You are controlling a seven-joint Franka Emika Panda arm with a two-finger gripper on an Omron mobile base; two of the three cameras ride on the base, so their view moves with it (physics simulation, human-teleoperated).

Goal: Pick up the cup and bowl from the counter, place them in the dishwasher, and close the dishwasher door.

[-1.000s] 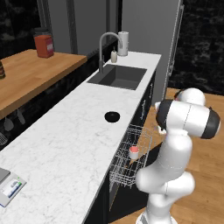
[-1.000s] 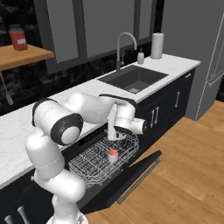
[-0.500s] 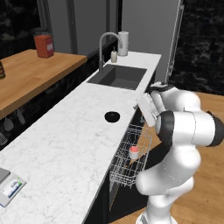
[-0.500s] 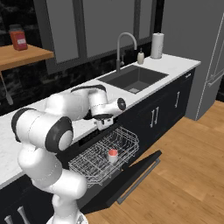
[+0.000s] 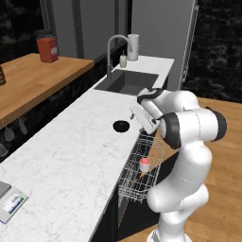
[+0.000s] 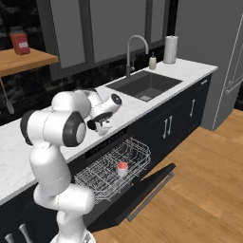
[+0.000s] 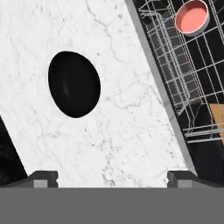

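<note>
The black bowl (image 5: pixel 121 125) (image 7: pixel 73 84) lies on the white marble counter (image 5: pixel 71 156) (image 7: pixel 127 127), near its front edge. My gripper (image 5: pixel 136 115) (image 6: pixel 100 127) (image 7: pixel 112 179) hovers open above the counter just right of the bowl, with nothing between its fingertips (image 7: pixel 43 178). The cup (image 5: pixel 144 164) (image 6: pixel 123 167) (image 7: pixel 191 16), white with a red-pink top, stands upright in the pulled-out wire rack (image 5: pixel 137 182) (image 6: pixel 102 178) of the dishwasher. The dishwasher door (image 6: pixel 142 192) hangs folded down below the rack. In the right base view my arm hides part of the bowl.
A sink (image 5: pixel 127 84) (image 6: pixel 144 85) with a faucet (image 5: pixel 112 49) lies further along the counter. A red canister (image 5: pixel 47 47) stands on the wooden shelf (image 5: pixel 33 80). A small flat device (image 5: pixel 10 204) rests at the counter's near end. Wooden floor (image 6: pixel 204 180) spreads to the right.
My arm has swung up from over the wire rack to above the counter, beside the bowl. The cup stays in the rack.
</note>
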